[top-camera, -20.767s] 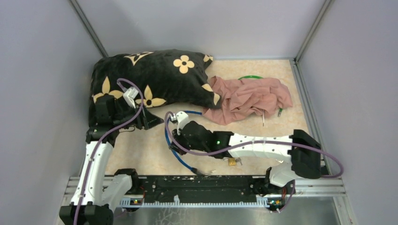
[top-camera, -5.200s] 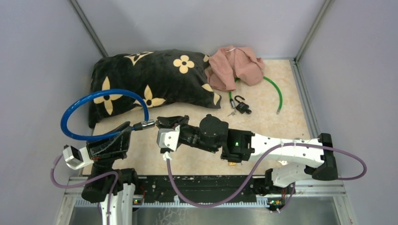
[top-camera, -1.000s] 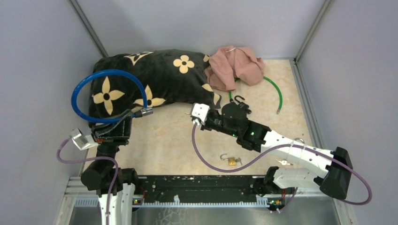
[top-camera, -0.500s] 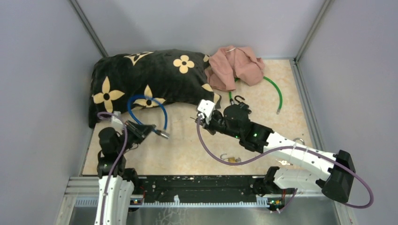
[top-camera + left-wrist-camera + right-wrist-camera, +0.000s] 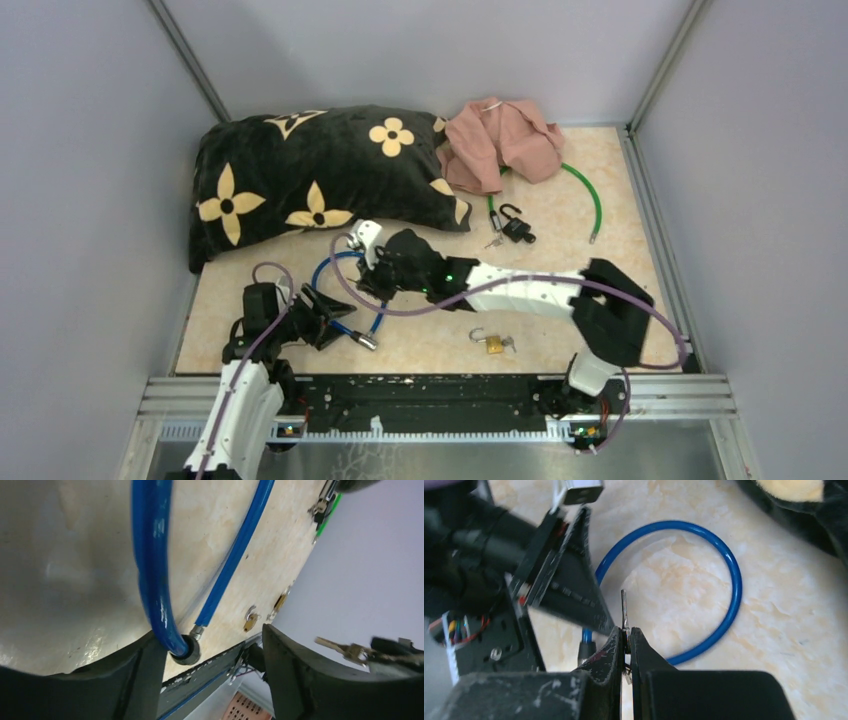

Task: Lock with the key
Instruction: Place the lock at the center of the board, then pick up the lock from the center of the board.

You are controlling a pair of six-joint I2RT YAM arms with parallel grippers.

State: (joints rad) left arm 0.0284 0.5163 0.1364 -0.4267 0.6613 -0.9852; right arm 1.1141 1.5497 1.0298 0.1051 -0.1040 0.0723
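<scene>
A blue cable lock [image 5: 350,290] lies as a loop on the table, its dark end piece [image 5: 185,650] near the front edge. My left gripper [image 5: 330,320] is low beside it and open [image 5: 212,640]; the cable rests against the left finger and nothing is clamped. My right gripper [image 5: 377,278] hovers over the loop [image 5: 719,580], shut [image 5: 625,632] on a small silver key [image 5: 624,607] whose blade points out from the fingertips. That key [image 5: 350,651] also shows at the right of the left wrist view.
A brass padlock [image 5: 492,343] with an open shackle lies near the front edge. A black padlock [image 5: 517,228] beside a green cable [image 5: 590,200] sits at the back right. A black flowered pillow [image 5: 320,170] and a pink cloth [image 5: 500,140] fill the back.
My left arm brought the blue loop down from the air onto the table and opened its jaws. The right arm swung left with the key to above the loop.
</scene>
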